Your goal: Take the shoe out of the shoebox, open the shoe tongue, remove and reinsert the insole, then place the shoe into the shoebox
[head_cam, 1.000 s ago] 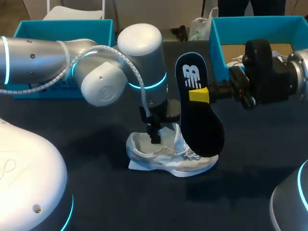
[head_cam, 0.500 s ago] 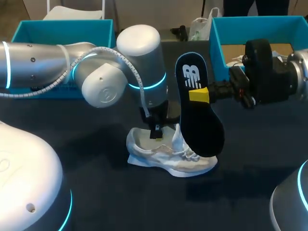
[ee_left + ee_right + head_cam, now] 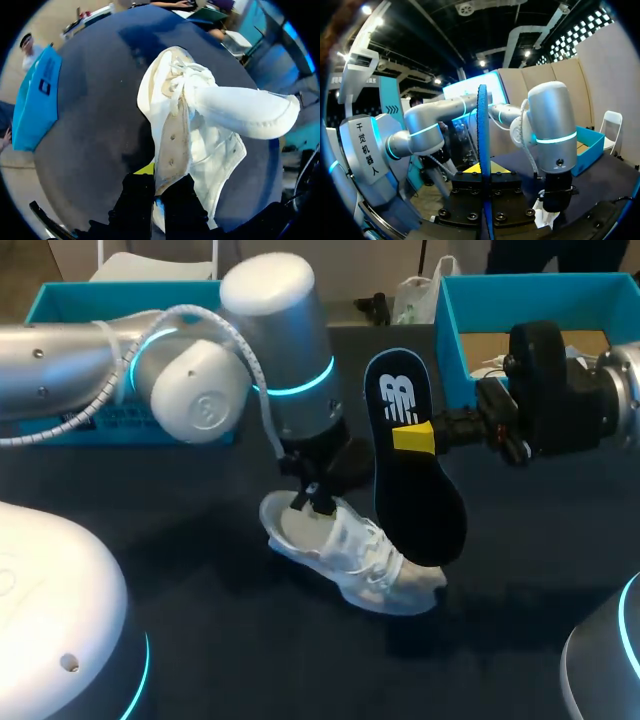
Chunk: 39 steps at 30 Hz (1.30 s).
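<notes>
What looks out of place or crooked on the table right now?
The white shoe lies askew, apparently tipped heel end up where the left gripper pinches its lace flap; its tongue sticks far out. The black insole is out of the shoe, held upright in the air by the right gripper.

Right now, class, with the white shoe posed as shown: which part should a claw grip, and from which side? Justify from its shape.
Grip the shoe by the thin eyelet wall beside its opening, coming from above. That wall stands up as a narrow edge, easy to pinch; the toe is broad and rounded. The left claw pinches it there, with the tongue folded clear.
</notes>
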Each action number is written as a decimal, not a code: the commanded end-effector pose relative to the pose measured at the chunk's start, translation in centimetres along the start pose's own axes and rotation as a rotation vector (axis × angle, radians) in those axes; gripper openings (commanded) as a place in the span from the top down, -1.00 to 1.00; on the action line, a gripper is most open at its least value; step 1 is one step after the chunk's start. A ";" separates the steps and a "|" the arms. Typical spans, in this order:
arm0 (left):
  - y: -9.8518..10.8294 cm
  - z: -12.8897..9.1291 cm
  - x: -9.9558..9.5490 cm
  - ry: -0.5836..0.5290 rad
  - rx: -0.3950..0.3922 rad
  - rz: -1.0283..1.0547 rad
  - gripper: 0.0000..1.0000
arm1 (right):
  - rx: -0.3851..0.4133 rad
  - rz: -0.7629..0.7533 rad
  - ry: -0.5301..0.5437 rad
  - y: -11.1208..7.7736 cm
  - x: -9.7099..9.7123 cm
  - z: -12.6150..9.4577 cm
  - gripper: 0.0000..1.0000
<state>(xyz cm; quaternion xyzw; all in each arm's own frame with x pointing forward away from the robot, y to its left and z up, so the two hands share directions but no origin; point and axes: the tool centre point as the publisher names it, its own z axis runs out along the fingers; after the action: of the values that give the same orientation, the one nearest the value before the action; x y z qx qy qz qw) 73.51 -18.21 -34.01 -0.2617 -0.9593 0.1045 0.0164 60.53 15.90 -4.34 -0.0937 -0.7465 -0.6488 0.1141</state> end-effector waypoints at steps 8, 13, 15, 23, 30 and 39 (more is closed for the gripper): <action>-0.2 -4.0 1.6 -0.015 -0.013 0.470 1.00 | 0.001 0.001 -0.001 0.0 0.0 0.2 1.00; -0.2 -4.1 2.2 -0.004 -0.026 0.629 1.00 | 0.001 0.001 -0.001 0.0 0.0 0.2 1.00; -0.1 -3.9 2.6 0.003 -0.031 0.700 1.00 | 0.001 0.001 -0.001 0.0 0.0 0.2 1.00; 0.1 -2.1 3.6 0.037 -0.052 0.885 1.00 | 0.001 0.001 -0.001 0.0 0.0 0.2 1.00; 0.1 -1.1 3.7 0.066 -0.046 0.923 1.00 | 0.001 0.001 -0.001 0.0 0.0 0.2 1.00; -0.6 1.4 3.0 0.092 -0.050 0.919 1.00 | 0.001 0.001 -0.001 0.0 0.0 0.2 1.00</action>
<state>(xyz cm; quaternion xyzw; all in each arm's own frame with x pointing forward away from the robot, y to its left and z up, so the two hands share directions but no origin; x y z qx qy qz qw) 70.14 -16.19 -34.34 -0.6643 -0.7443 0.0690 -0.0016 60.53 15.90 -4.34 -0.0937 -0.7465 -0.6488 0.1141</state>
